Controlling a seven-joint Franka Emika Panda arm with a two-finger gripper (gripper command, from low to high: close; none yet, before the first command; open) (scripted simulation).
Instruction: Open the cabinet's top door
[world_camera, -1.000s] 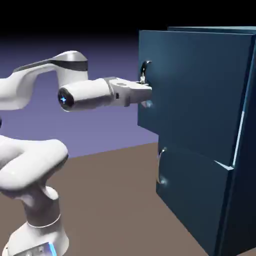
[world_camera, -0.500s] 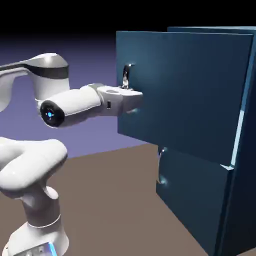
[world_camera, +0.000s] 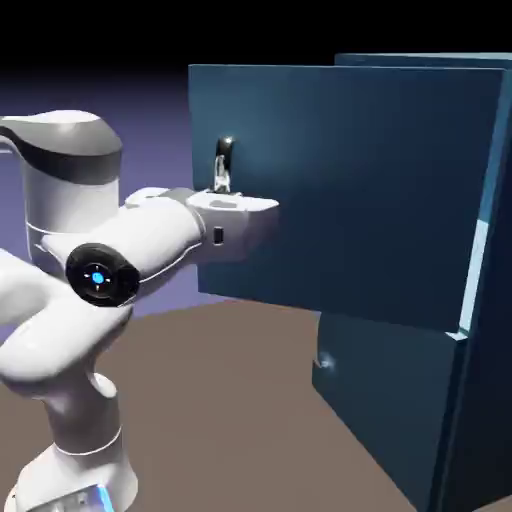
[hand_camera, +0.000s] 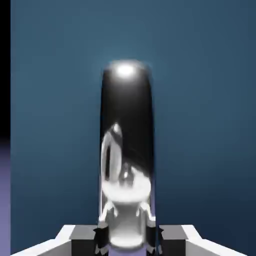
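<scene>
Now claw (hand_camera: 127, 239) clamped on handle (world_camera: 223, 165), top door (world_camera: 350, 190) ajar

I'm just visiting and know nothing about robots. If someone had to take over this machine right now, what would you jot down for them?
Tool: shut on the top door's handle, which fills the hand view between the fingertips.
Cabinet: at the exterior view's right. Its top door is swung well out from the cabinet front, handle edge leading toward the arm.
Bottom door: shut, untouched.
Done: handle gripped, top door pulled partly open.
Left: probably pull a bit further if a wider opening is wanted, then release the handle and back the arm away.
</scene>
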